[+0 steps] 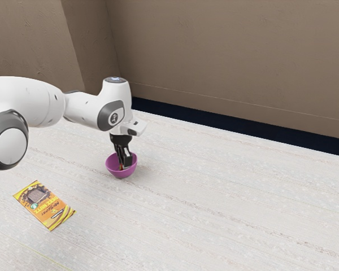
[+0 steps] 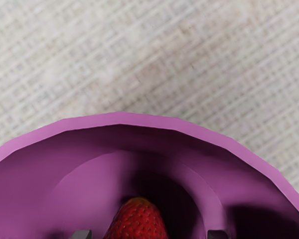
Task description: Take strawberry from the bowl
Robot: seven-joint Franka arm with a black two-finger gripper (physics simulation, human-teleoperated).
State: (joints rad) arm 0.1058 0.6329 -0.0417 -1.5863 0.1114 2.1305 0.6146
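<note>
Ringing the strawberry (image 2: 138,223), the bowl (image 2: 120,118) stands apart from a yellow packet (image 1: 44,205)

yellow packet (image 1: 44,205) — flat on pale table (image 1: 214,209) — brown wall (image 1: 226,56) behind

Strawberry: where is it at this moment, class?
The wrist view shows the strawberry inside the purple bowl, between the open fingers of the gripper. On the table, the bowl stands to the exterior view's right of the yellow packet.
</note>
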